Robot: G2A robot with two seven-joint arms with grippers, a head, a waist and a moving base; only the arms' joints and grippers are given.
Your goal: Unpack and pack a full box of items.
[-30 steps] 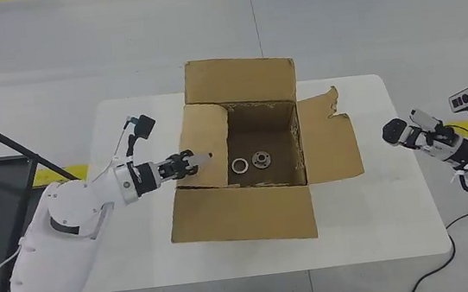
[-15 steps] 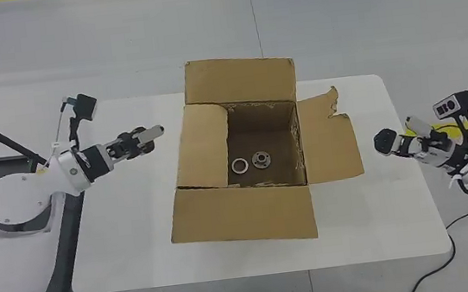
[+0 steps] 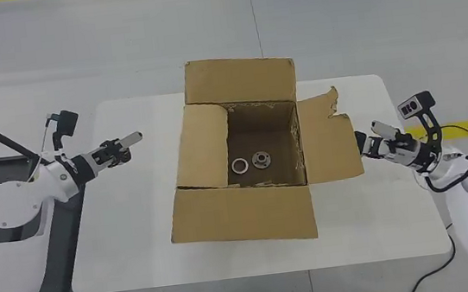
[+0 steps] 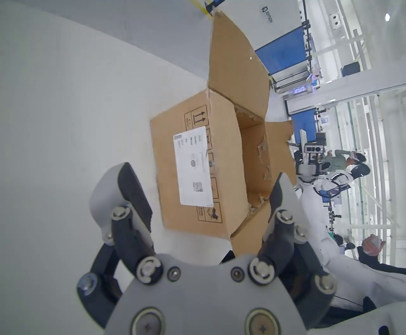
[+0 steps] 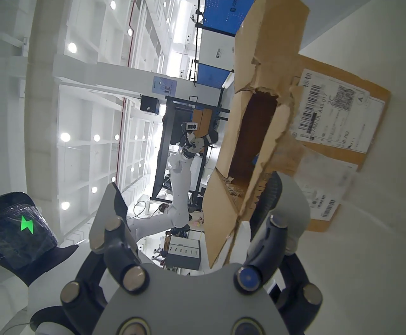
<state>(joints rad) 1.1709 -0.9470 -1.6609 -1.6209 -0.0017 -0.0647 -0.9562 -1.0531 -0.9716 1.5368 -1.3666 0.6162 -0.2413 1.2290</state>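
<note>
Left gripper (image 4: 203, 177) and right gripper (image 5: 196, 184) spread wide, both empty.
Left is well apart from the open box (image 3: 242, 215); right is just beside its torn flap (image 3: 331, 139); two rings (image 3: 240, 164) lie inside.

The brown corrugated cardboard box (image 3: 243, 213) is matt, its flap edges torn rough; its white paper label (image 4: 193, 171) looks smooth. The white table (image 3: 131, 236) is smooth, matt.

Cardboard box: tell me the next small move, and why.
Probably move the right gripper in under the right flap to push it up and fold it inward: a flanged ring and a plain ring lie in the cardboard box, and this gripper, jaws open, sits beside that flap, nearer than the left gripper.
</note>
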